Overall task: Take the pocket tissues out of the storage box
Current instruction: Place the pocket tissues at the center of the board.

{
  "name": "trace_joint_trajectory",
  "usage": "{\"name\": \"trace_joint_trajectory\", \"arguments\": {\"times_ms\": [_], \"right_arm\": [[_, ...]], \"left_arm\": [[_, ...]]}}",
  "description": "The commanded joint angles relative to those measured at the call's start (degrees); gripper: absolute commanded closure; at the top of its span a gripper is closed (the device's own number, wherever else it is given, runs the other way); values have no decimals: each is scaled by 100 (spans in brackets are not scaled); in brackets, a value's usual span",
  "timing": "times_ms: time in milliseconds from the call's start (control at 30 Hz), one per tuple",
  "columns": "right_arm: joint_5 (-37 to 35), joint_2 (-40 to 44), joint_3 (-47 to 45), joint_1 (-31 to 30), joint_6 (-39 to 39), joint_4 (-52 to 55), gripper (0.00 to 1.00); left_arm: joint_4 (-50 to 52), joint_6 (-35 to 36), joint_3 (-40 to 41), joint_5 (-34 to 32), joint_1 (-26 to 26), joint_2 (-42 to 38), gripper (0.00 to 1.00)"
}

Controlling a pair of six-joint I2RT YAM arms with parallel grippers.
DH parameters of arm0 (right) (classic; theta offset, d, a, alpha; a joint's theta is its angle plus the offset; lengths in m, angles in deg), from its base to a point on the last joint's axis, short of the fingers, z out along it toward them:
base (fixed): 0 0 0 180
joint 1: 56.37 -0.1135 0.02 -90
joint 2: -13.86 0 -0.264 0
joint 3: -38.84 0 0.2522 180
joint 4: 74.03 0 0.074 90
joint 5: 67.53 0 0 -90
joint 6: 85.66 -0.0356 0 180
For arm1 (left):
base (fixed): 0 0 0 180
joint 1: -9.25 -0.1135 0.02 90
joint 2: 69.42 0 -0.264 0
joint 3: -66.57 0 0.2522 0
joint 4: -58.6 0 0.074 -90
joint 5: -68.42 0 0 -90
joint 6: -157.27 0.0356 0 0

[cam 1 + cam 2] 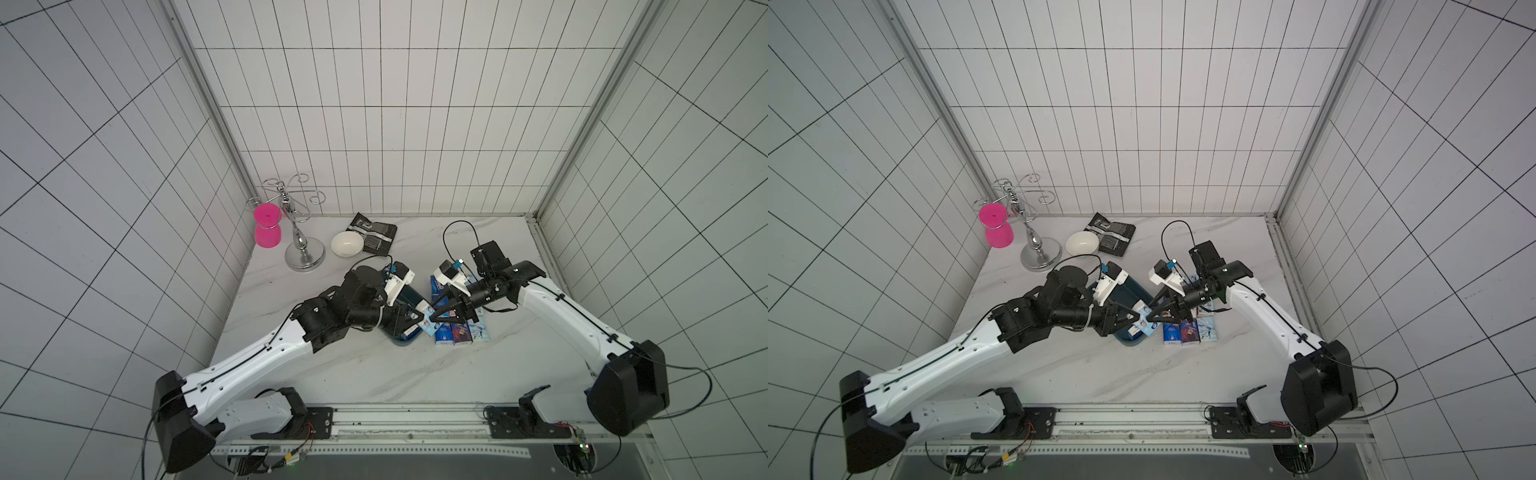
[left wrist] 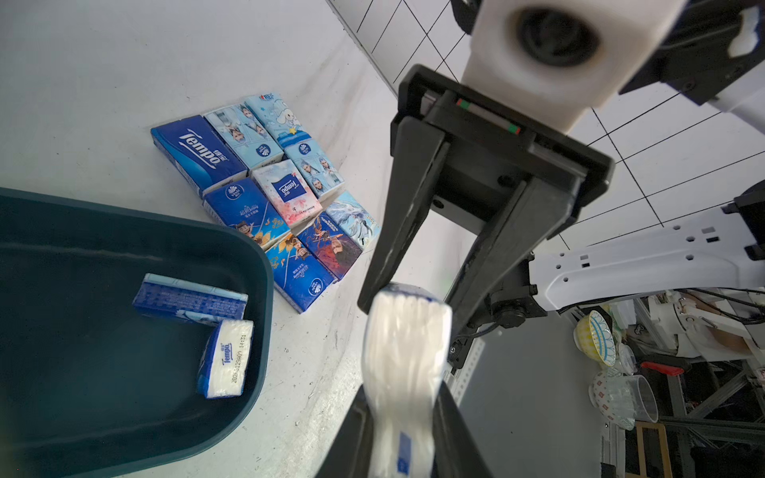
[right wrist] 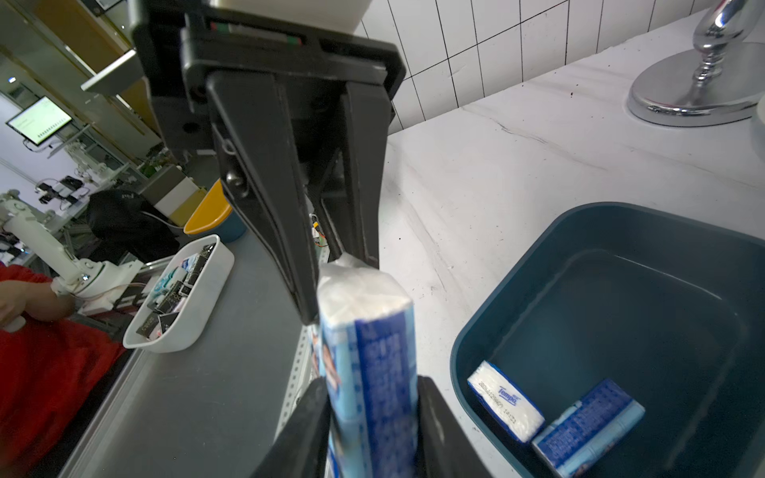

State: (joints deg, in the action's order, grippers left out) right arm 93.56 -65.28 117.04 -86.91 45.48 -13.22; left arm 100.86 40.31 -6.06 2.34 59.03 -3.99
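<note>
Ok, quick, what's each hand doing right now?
Left hand: shut on a blue-and-white pocket tissue packet.
Right hand: closing on the same packet's other end.

- Blurred, lower end cut off in the left wrist view: held packet [image 2: 407, 364].
- Mostly hidden under the left arm [image 1: 249, 357] in both top views: storage box [image 1: 404, 341].

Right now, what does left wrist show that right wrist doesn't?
Only left wrist: nine unloaded packets in a block beside the storage box. Only right wrist: the chrome stand base and a white tray of small items. Both: the storage box holding a white Tempo packet and a blue packet, plus the held packet gripped by left gripper, with right gripper closing on it.
</note>
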Motion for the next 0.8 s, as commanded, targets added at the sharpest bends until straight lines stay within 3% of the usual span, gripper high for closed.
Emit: {"name": "trace_joint_trajectory", "arguments": {"times_ms": [0, 133, 267, 367, 467, 667, 767], "right_arm": [[116, -37, 176, -72, 166, 250, 71], [-57, -2, 84, -74, -344, -200, 79], [-602, 62, -148, -68, -1493, -1212, 82], [-1135, 104, -245, -37, -2184, -1652, 82], [-1741, 93, -301, 62, -2738, -1889, 82], [-2911, -48, -421, 723, -3882, -2163, 85], [-3899, -190, -418, 1220, -4475, -2147, 84]], "left_arm": [[-325, 70, -213, 87, 24, 89, 78], [-352, 66, -205, -51, 7, 110, 77], [-302, 30, -208, -402, -32, 171, 63], [-267, -78, -188, -925, -177, 265, 55], [-110, -281, -270, -1587, -469, 436, 54], [83, -497, -245, -3159, -819, 418, 52], [7, -637, -177, -3314, -890, 534, 52]]}}
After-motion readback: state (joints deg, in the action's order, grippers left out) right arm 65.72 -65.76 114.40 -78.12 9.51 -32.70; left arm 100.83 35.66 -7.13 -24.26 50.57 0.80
